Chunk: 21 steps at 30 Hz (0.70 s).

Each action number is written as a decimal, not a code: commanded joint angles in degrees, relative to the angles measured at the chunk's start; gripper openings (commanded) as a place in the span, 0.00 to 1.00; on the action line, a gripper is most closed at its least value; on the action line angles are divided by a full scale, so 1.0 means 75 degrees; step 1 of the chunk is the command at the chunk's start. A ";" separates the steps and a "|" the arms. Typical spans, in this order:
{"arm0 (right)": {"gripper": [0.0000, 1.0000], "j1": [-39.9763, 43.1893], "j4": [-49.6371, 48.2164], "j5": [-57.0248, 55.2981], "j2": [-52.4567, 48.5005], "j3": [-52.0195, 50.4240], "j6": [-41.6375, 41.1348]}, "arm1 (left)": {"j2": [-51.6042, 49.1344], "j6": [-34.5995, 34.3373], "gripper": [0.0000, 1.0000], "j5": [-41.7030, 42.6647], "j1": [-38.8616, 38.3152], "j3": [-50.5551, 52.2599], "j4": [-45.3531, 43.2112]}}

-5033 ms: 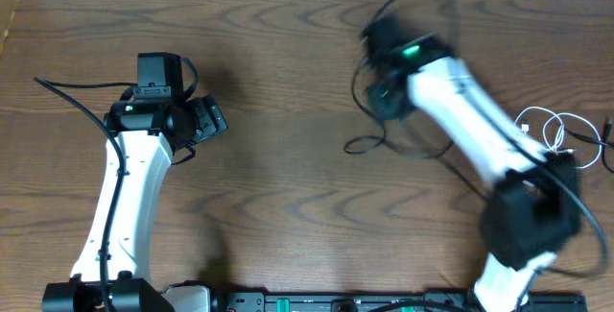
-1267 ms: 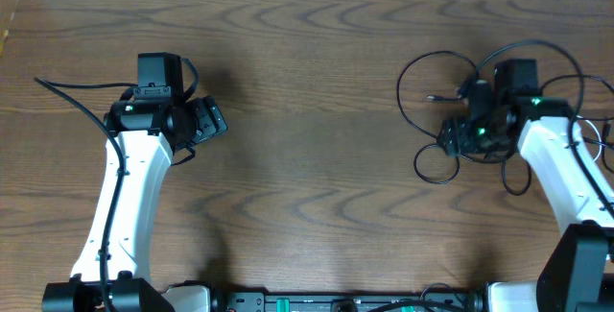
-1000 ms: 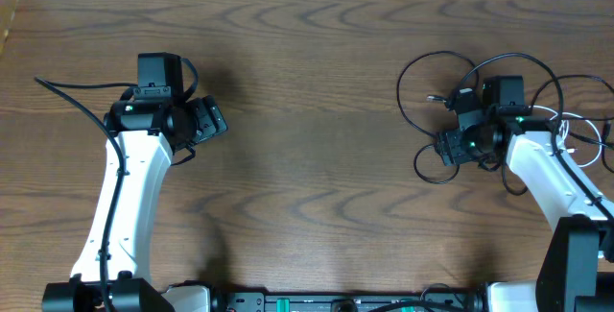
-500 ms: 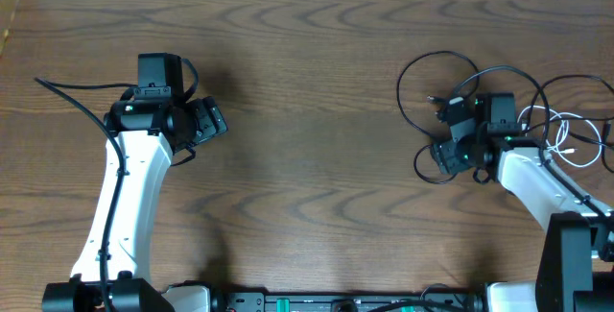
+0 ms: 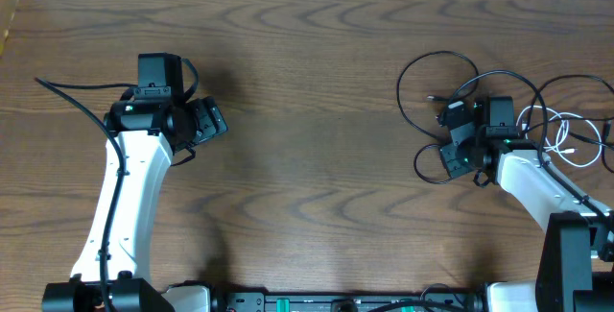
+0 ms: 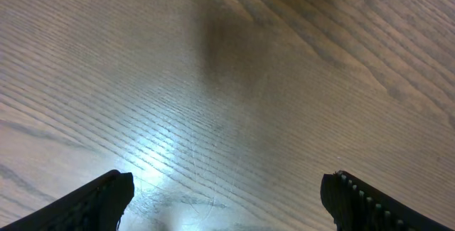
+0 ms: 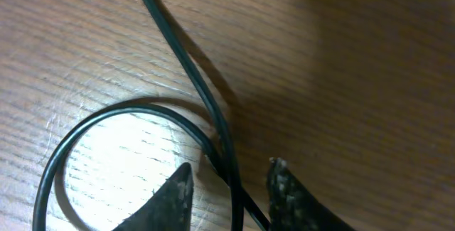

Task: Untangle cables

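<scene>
Straddling: our right gripper (image 7: 231,178) stands narrow, one finger on each side of a black cable (image 7: 176,53); a sliver of wood shows between cord and finger, so we see no pinch
Ahead of those fingers: the straight run of that cable meets a round black loop lying flat on the table (image 7: 370,60)
Left side: our left gripper (image 6: 226,185) is spread wide, nothing between its fingers, only bare wood grain below
Right half, seen from overhead: the black cables (image 5: 399,89) lie in loose overlapping loops around our right gripper
Far right edge: the white cable (image 5: 552,120) sits in a small coil just beside the black loops, partly behind our right arm (image 5: 542,182); whether it threads through them we cannot tell
Between the arms: our left gripper is well apart from every cord
</scene>
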State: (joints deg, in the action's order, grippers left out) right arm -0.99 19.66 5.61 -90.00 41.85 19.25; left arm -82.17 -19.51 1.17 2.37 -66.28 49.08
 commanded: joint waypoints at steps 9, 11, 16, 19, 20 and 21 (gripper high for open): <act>0.01 -0.0023 0.0009 -0.1183 -0.0029 -0.0035 -0.1632 | 0.0026 -0.0015 0.90 -0.0038 0.0017 -0.0044 0.0023; 0.01 -0.0009 0.0119 -0.1183 0.0017 0.0085 -0.1760 | 0.0026 -0.0017 0.90 -0.0038 0.0017 -0.0044 0.0020; 0.01 0.0425 0.0883 -0.1192 0.0356 0.1032 -0.1944 | 0.0026 -0.0017 0.90 -0.0038 0.0017 -0.0044 0.0023; 0.01 0.1052 0.1527 -0.1215 0.0574 0.2017 -0.2358 | 0.0026 -0.0017 0.90 -0.0015 0.0017 -0.0044 0.0023; 0.01 0.1288 0.1722 -0.1218 0.0621 0.2363 -0.2474 | 0.0026 -0.0017 0.90 -0.0012 0.0017 -0.0044 0.0023; 0.01 0.1536 0.1915 -0.1218 0.0656 0.2707 -0.2527 | 0.0026 -0.0017 0.90 -0.0012 0.0017 -0.0044 0.0023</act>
State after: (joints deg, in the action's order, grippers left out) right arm 6.96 33.04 -2.26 -88.01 56.31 3.95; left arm -82.17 -19.51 1.19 2.37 -66.28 49.10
